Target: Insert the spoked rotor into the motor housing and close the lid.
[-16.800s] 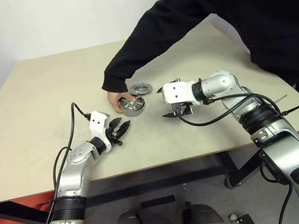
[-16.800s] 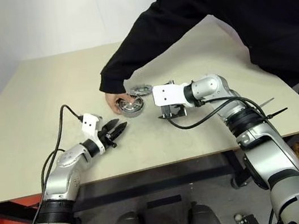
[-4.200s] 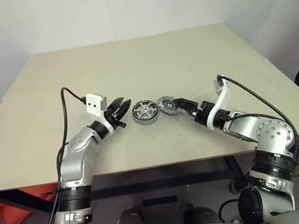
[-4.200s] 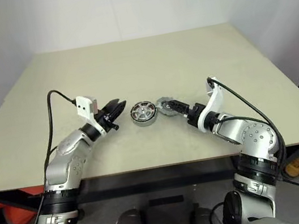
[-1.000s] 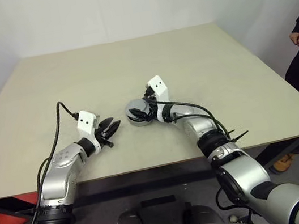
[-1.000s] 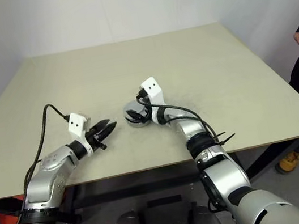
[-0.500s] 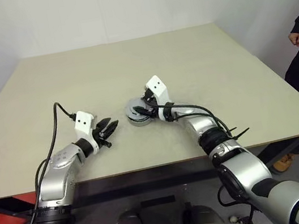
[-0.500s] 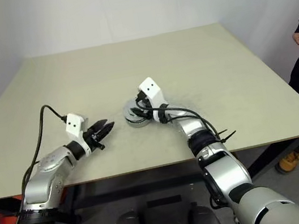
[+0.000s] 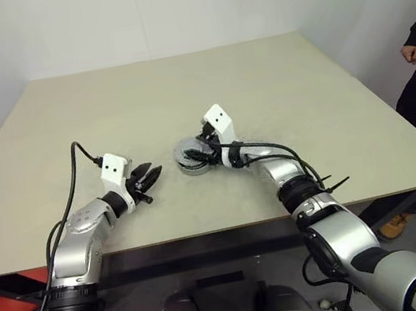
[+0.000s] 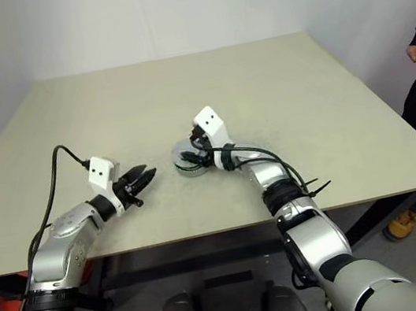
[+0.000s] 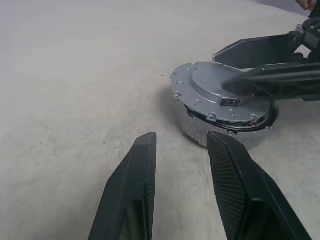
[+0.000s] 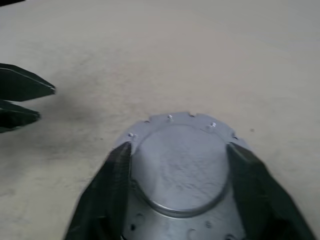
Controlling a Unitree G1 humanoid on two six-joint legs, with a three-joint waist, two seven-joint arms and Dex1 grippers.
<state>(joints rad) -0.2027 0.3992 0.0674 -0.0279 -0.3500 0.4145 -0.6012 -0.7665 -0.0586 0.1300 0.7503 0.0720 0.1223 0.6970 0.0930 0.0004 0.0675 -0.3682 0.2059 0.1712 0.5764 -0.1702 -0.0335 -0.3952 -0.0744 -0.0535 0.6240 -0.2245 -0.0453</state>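
Right gripper [image 9: 196, 153] reached over the housing [image 9: 190, 161] in the left eye view, its black fingers spread to either side of the lid [image 9: 188, 152] that sat on top; the housing stood on the desk [image 9: 260, 83] near the middle of its front half. At about nine o'clock from the housing, a little apart from it, the left gripper [image 9: 151, 176] hung just above the desk with its fingers parted and nothing between them, tips aimed toward the housing. At the far three o'clock edge a person's dark sleeve and hand [image 9: 412, 53] showed beside the desk.

From the right eye the layout was the same: lid-topped housing [image 10: 187, 162] under the right gripper [image 10: 190, 156], left gripper [image 10: 138, 177] short of it at nine o'clock.

Seen from the left wrist, that gripper's two fingers [image 11: 132, 200] stood apart, empty, with bare desk between them. Just beyond their tips stood the housing [image 11: 220, 135], its silvery wall showing below the grey lid [image 11: 220, 97], which lay on it slightly tilted with a dark gap under its near edge. Right gripper's fingers [image 11: 260, 47] lay across and behind the lid; whether they touched it could not be told. The rotor could not be seen, the lid covering the housing's top.

From the right wrist, the gripper's fingers [image 12: 107, 195] flanked the lid [image 12: 182, 165], wide apart, one on each side of its notched rim. The left gripper's tips [image 12: 22, 100] showed further off over the desk.
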